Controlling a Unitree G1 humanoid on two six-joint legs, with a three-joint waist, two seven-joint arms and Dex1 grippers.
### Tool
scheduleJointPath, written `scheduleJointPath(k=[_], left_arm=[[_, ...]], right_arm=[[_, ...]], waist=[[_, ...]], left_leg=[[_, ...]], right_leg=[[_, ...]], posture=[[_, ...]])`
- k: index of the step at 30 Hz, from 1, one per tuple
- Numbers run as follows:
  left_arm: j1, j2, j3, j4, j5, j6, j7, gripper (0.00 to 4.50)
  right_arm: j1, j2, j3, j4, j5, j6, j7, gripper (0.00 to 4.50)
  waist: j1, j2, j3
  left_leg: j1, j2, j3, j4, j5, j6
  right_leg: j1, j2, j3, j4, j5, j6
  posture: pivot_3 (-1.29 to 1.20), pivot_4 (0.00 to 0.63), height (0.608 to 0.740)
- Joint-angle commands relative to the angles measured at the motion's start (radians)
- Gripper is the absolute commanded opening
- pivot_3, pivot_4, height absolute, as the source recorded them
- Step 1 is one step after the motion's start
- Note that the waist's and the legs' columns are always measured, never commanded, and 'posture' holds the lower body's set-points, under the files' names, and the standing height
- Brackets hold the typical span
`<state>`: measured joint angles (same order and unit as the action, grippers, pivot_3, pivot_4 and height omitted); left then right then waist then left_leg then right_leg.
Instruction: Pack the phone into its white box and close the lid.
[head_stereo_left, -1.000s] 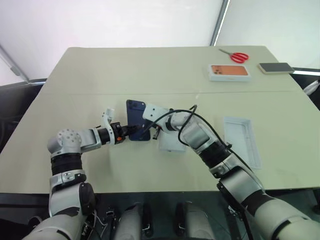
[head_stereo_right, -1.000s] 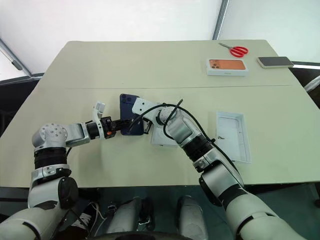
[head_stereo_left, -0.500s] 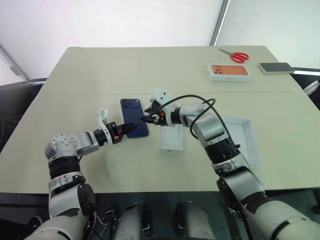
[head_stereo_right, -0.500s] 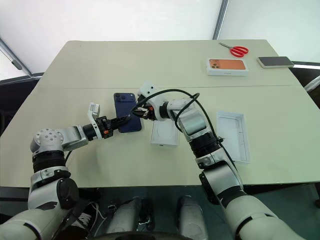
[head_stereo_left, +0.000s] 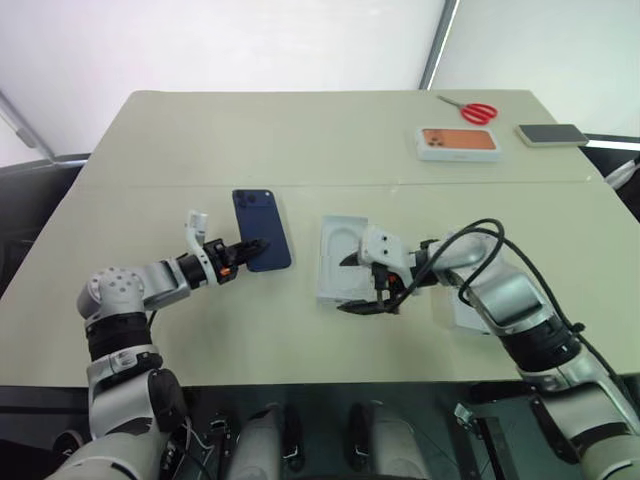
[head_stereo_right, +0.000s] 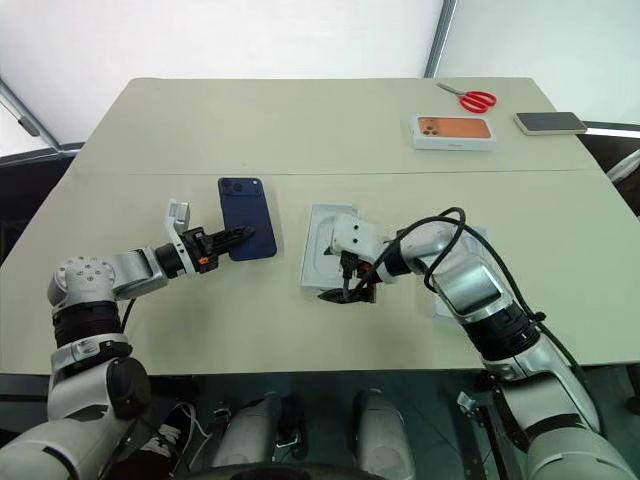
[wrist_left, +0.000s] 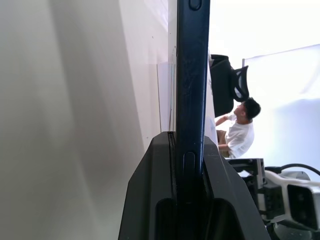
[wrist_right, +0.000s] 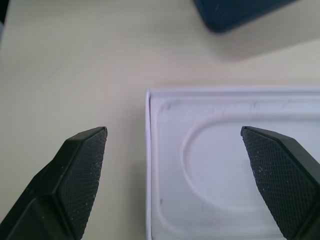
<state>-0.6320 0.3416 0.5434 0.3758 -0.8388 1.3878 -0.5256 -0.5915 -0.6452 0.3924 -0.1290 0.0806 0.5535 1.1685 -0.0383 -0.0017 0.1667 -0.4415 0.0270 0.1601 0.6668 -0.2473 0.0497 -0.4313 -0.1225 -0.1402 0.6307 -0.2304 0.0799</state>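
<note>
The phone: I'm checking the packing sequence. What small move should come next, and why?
Probably carry the phone sideways toward the white tray with the rounded recess. The left hand is shut on the phone's edge, the right hand hangs open over the tray, and the recess looks empty.

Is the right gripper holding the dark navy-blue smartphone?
No: the right gripper is open over a white box; the left gripper holds the phone.
</note>
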Motion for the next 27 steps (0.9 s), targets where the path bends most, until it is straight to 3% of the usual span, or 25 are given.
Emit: scheduleJointPath(k=[1,3,5,7,9,15,19,27], left_arm=[[-0.006,0.002,-0.006,-0.041,-0.036,-0.015,-0.027,0.0],[-0.004,0.002,-0.019,-0.051,-0.034,-0.02,-0.029,0.0],[-0.004,0.0,-0.024,-0.057,-0.036,-0.019,-0.025,0.0],[-0.003,-0.002,-0.025,-0.066,-0.04,-0.013,-0.022,0.0],[0.002,-0.005,-0.026,-0.076,-0.042,-0.009,-0.02,0.0],[0.014,-0.021,-0.023,-0.099,-0.045,0.005,-0.002,0.0],[0.015,-0.026,-0.024,-0.106,-0.045,0.003,0.003,0.0],[0.012,-0.027,-0.021,-0.112,-0.05,0.014,0.011,0.0]], right_arm=[[-0.002,0.007,0.004,-0.016,-0.015,-0.023,-0.022,4.47],[-0.003,0.01,0.01,-0.016,-0.012,-0.025,-0.017,4.47],[-0.008,0.015,0.019,0.005,-0.033,-0.036,-0.033,3.97],[-0.006,0.013,0.026,0.019,-0.046,-0.05,-0.04,3.19],[-0.005,0.016,0.027,0.024,-0.05,-0.057,-0.045,2.13],[-0.003,0.032,0.034,0.038,-0.065,-0.06,-0.056,2.13],[-0.002,0.035,0.037,0.043,-0.073,-0.065,-0.056,0.76],[0.007,0.043,0.051,0.049,-0.099,-0.072,-0.065,0.76]], waist=[[0.0,-0.001,0.001],[0.002,-0.001,0.001],[0.003,-0.002,0.001],[0.006,-0.002,0.002],[0.01,-0.002,0.002],[0.023,-0.003,0.002],[0.024,-0.003,0.002],[0.024,-0.003,0.002]], left_leg=[[0.0,0.0,0.0,0.0,0.0,0.0],[0.0,0.0,0.0,0.0,0.0,0.0],[0.0,0.0,0.0,0.0,0.0,0.0],[0.0,0.0,0.0,0.0,0.0,0.0],[0.0,0.0,0.0,0.0,0.0,0.0],[0.0,0.0,0.0,0.0,0.0,0.0],[0.0,0.0,0.0,0.001,0.0,0.0],[0.0,0.0,0.0,0.001,0.0,0.0]], right_leg=[[0.0,0.0,0.0,0.0,0.0,0.0],[0.0,0.0,0.0,0.0,0.0,0.0],[0.0,0.0,0.0,0.0,0.0,0.0],[0.0,-0.001,0.0,0.0,0.0,0.0],[0.0,-0.001,0.0,0.0,0.0,0.0],[0.0,-0.001,0.0,0.0,0.001,-0.001],[0.0,-0.001,-0.001,0.0,0.001,-0.001],[0.0,-0.001,-0.001,0.0,0.001,-0.001]], posture=[[0.0,0.15,0.738],[0.0,0.15,0.738],[0.0,0.15,0.738],[0.0,0.15,0.738],[0.0,0.15,0.738],[0.0,0.15,0.738],[0.0,0.15,0.738],[0.0,0.15,0.738]])
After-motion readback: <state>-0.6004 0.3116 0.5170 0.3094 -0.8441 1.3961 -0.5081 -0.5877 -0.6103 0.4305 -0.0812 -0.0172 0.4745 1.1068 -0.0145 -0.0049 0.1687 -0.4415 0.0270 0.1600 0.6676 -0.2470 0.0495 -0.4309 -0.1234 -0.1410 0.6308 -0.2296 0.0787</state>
